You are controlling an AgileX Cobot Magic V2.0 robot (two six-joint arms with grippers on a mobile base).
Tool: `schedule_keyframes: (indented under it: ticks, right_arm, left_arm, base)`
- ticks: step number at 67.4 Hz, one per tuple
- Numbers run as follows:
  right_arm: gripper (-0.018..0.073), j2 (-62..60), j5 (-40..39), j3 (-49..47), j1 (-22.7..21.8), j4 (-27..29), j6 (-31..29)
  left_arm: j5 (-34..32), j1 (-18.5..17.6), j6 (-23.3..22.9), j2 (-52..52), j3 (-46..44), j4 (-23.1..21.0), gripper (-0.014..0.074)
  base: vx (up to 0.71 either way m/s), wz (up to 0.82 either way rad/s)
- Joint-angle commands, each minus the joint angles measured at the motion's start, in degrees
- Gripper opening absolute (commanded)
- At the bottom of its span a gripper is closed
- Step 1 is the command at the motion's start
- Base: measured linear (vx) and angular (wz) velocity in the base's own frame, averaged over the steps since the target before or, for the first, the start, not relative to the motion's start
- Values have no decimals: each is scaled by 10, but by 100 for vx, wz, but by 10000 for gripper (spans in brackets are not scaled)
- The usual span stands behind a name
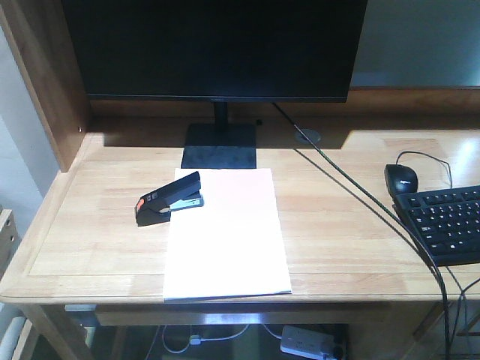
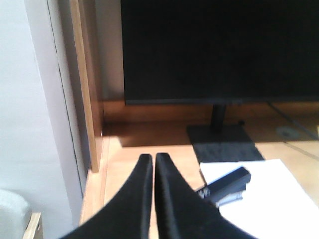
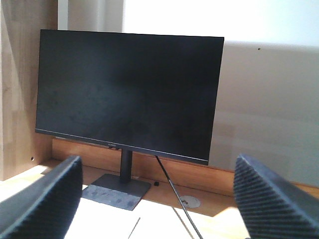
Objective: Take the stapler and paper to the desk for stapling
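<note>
The paper (image 1: 225, 236) lies flat on the desk (image 1: 97, 225), its near edge at the desk's front rim. The black stapler (image 1: 169, 199) with an orange patch rests across the paper's upper left corner. In the left wrist view the stapler (image 2: 227, 185) and paper (image 2: 271, 199) sit to the right of my left gripper (image 2: 150, 158), which is shut with nothing between its fingers. My right gripper (image 3: 157, 167) is open and empty, facing the monitor; the stapler is out of its view, the paper partly in it. Neither gripper shows in the front view.
A black monitor (image 1: 214, 45) on a stand (image 1: 220, 145) is behind the paper. A mouse (image 1: 400, 178) and keyboard (image 1: 446, 223) lie at the right, with cables (image 1: 352, 187) running across the desk. A wooden side panel (image 1: 45, 75) bounds the left.
</note>
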Motion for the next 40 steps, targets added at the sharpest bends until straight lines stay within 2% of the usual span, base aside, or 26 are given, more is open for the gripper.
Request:
schedule_keyframes:
  ticks: [1, 10, 17, 30, 40]
  right_arm:
    - [580, 7, -24, -16, -4, -8, -3]
    - [580, 7, -24, -16, -4, -8, -3]
    - [580, 7, -24, -16, -4, -8, -3]
    - [580, 7, -24, -16, -4, -8, -3]
    - [580, 7, -23, -16, -4, -8, -3]
  left_arm:
    - [-59, -6, 17, -51, 34, -12, -6]
    - [-59, -6, 18, -135, 96, -14, -6]
    - [-34, -6, 14, -173, 117, -14, -6]
    - [17, -11, 14, -186, 122, -14, -6]
    - [25, -13, 14, -186, 122, -14, -6]
  base:
    - [0, 0]
    - [0, 0]
    - [0, 0]
    - [0, 0]
    - [0, 0]
